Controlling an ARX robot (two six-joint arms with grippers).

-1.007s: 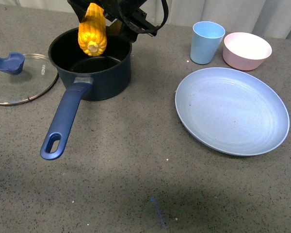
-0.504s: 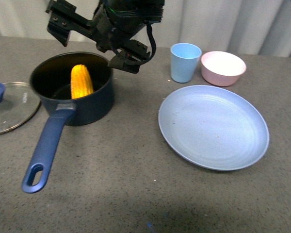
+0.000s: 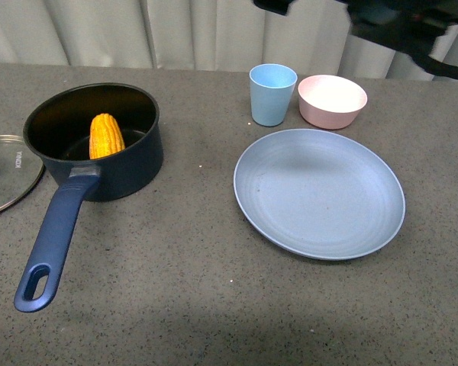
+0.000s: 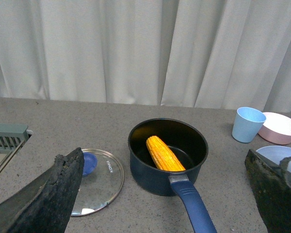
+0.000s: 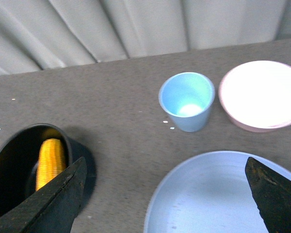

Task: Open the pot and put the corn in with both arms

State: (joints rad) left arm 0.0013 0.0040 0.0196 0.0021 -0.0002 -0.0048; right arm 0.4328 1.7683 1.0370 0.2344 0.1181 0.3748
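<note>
Black left claw (image 4: 164, 156) and right claw (image 5: 165, 165) both splayed, aloft; corn (image 3: 106, 136) inside pot (image 3: 131, 169).

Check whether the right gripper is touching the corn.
Apart. Right wrist view: the right gripper hangs open, empty, well away from the corn lying in the pot.

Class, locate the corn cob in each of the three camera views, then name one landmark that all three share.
Front view: the corn leans inside the pot, at the picture's left.
Left wrist view: the corn lies in the pot, between the glass lid and the light blue cup.
Right wrist view: the corn shows in the pot, partly cut off.
Shared landmark: the light blue cup.
</note>
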